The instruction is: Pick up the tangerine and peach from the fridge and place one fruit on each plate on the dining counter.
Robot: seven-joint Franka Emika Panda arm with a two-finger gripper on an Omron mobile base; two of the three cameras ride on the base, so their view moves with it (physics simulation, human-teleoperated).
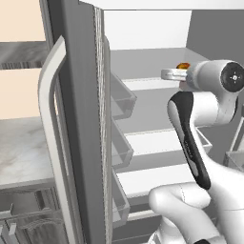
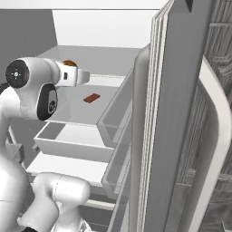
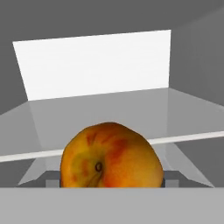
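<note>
The fridge (image 1: 143, 102) stands open, and my arm reaches in to an upper white shelf. Close in the hand view sits the peach (image 3: 110, 156), orange-yellow with red blotches, stem dimple facing me. It lies low between the finger tips of my gripper (image 3: 111, 183), which is shut on it. From the base views only an orange sliver of the peach (image 1: 183, 66) (image 2: 69, 62) shows past the hand of my gripper (image 1: 180, 72) (image 2: 72, 71). The tangerine, the plates and the dining counter are out of view.
A small brown bar (image 2: 91, 98) lies on the glass shelf below the hand. The left door (image 1: 78, 119) with its curved pale handle (image 1: 47, 114) and door bins (image 1: 121, 102) stands close on the left. The right door (image 2: 181, 118) hems in the other side.
</note>
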